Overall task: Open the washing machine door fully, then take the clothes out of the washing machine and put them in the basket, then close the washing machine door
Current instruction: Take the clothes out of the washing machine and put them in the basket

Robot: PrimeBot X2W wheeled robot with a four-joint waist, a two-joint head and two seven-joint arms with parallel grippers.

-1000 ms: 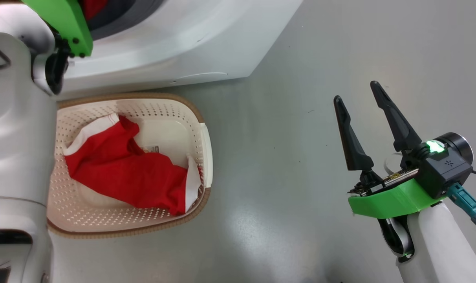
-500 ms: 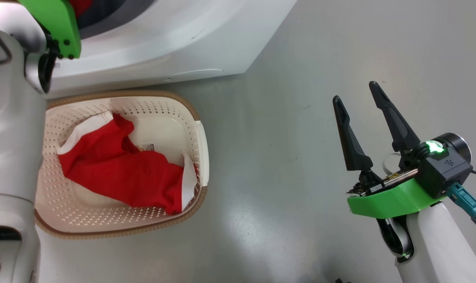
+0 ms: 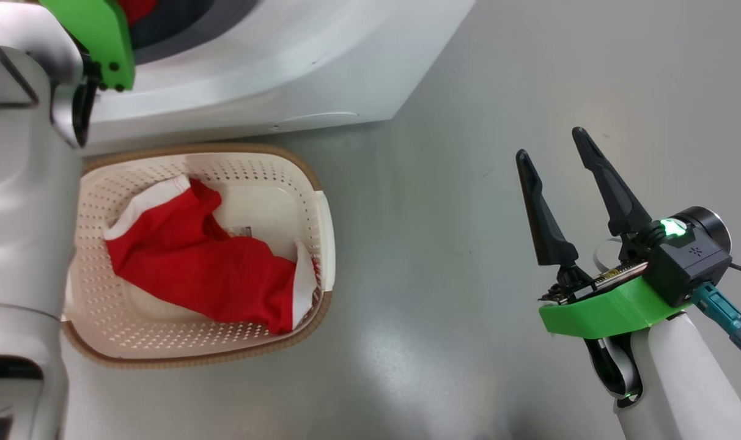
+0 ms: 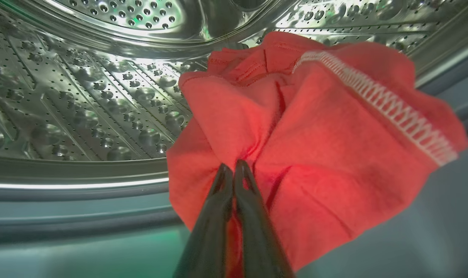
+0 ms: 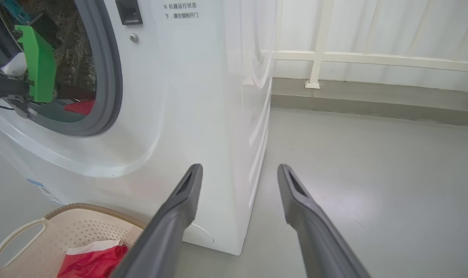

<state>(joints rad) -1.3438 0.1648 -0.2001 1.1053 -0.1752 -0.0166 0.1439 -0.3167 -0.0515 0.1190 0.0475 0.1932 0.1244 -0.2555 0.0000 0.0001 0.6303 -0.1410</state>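
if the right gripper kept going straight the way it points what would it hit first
Probably the washing machine: in the right wrist view the open right gripper frames its white lower corner between its fingers, with grey floor beside it. Depth is unclear, so it might slip past that corner.

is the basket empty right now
No, a red garment with white trim lies inside the basket.

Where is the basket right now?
In the head view the basket sits on the floor at lower left, just in front of the washing machine, with a red garment lying inside it.
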